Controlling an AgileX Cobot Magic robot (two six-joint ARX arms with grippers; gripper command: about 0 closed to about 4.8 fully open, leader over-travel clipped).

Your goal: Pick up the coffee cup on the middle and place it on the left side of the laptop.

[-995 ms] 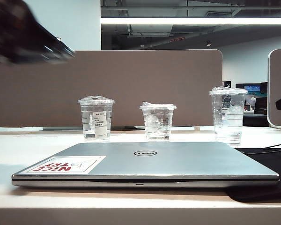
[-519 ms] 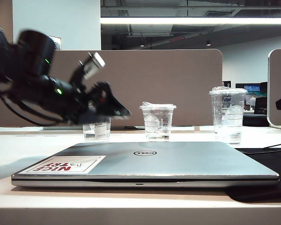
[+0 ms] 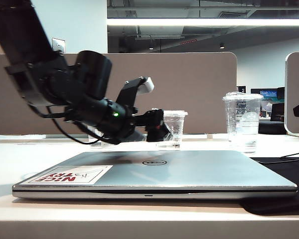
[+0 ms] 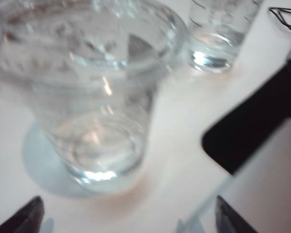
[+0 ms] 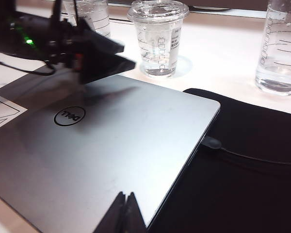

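Above the smooth silver laptop [image 3: 189,172], the left tool [image 3: 157,130] gapes before the clear coffee cup [image 3: 173,128].

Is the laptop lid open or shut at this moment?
Shut. The laptop lies flat, lid down with logo and sticker facing up; the left gripper reaches above it toward the coffee cup.

- my left gripper [image 3: 157,130]: black, small green light on the wrist
- coffee cup [image 5: 158,38]: clear, thin horizontal lines
- laptop [image 3: 189,172]: silver-grey, round dark logo, red-and-white sticker
- mat [image 5: 242,194] beside laptop: black
- table [image 3: 20,154]: white
- my right gripper [image 5: 126,213]: black
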